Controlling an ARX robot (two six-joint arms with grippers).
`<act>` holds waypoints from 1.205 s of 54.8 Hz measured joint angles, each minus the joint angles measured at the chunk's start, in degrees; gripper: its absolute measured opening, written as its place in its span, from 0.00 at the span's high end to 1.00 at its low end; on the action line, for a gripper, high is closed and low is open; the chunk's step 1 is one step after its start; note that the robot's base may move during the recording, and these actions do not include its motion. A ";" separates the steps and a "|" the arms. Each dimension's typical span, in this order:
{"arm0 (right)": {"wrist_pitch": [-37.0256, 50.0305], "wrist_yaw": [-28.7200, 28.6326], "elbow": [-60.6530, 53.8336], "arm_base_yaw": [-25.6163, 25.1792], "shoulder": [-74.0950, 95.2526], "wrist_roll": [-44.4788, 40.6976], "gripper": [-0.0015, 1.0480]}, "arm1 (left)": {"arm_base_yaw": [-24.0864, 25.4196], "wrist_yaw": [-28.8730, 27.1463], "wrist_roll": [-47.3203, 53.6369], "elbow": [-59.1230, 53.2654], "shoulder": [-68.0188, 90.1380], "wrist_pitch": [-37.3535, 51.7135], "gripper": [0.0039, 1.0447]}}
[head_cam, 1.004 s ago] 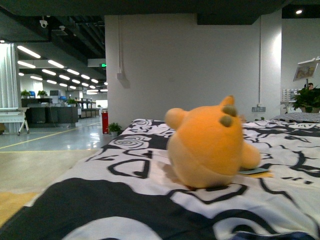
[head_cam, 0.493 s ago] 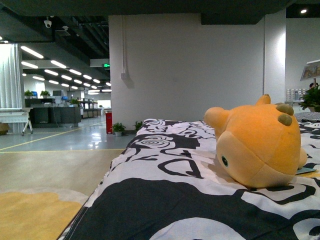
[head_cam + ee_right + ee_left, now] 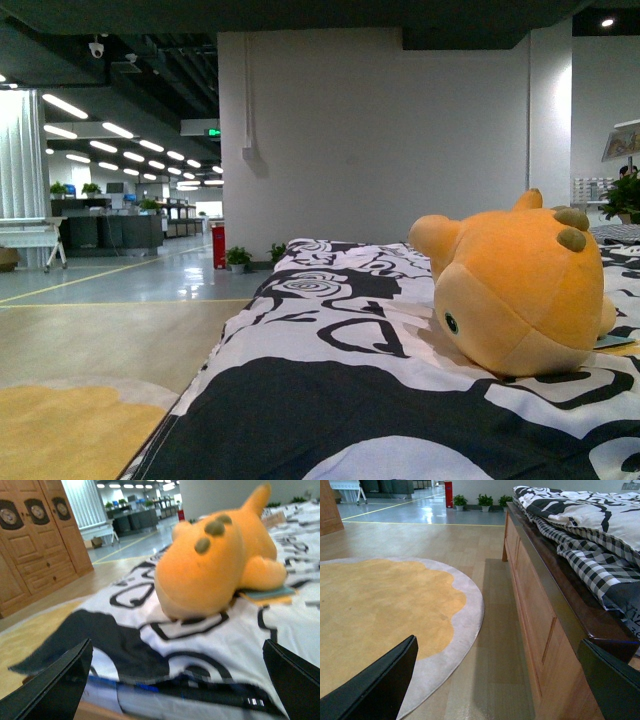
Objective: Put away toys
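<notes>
The right gripper [image 3: 176, 645] is spread wide and empty before the orange-yellow, round-bodied plush animal [image 3: 215, 565], which is laid on the black-and-white patterned bedspread [image 3: 150, 630]. The left gripper [image 3: 496, 642], equally wide and empty, is held beside the brown wooden bed frame [image 3: 535, 620]. The soft body is best straddled across its short width. In the front view its face is turned leftward, and the long axis is judged to run sideways.

The wooden bed [image 3: 535, 620] carries a black-and-white patterned cover [image 3: 320, 350] over a checked sheet [image 3: 580, 555]. On the cover, at about 3 o'clock in the front view, lies the orange-yellow plush animal [image 3: 520, 290]. A flat teal-and-yellow item [image 3: 266, 593] pokes out from under its 4 o'clock side.
</notes>
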 joint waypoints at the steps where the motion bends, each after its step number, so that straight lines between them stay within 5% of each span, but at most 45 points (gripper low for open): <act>1: 0.57 0.55 0.52 0.61 0.76 -0.24 0.00 | 0.00 0.00 0.00 0.00 0.00 0.00 0.05; 17: 10.01 15.72 21.46 16.11 28.22 -10.47 0.00 | 0.00 0.00 0.00 0.00 0.00 0.00 0.05; 28: 9.16 25.77 35.87 21.00 45.70 -16.37 0.00 | 0.00 0.00 0.00 0.00 0.00 0.00 0.05; 43: 5.55 33.33 45.27 15.65 54.73 -17.29 0.00 | 0.00 0.00 0.00 0.00 0.00 0.00 0.05; 66: 0.48 27.76 40.98 8.35 57.86 -13.51 0.00 | 0.00 0.00 0.00 0.00 0.00 0.00 0.05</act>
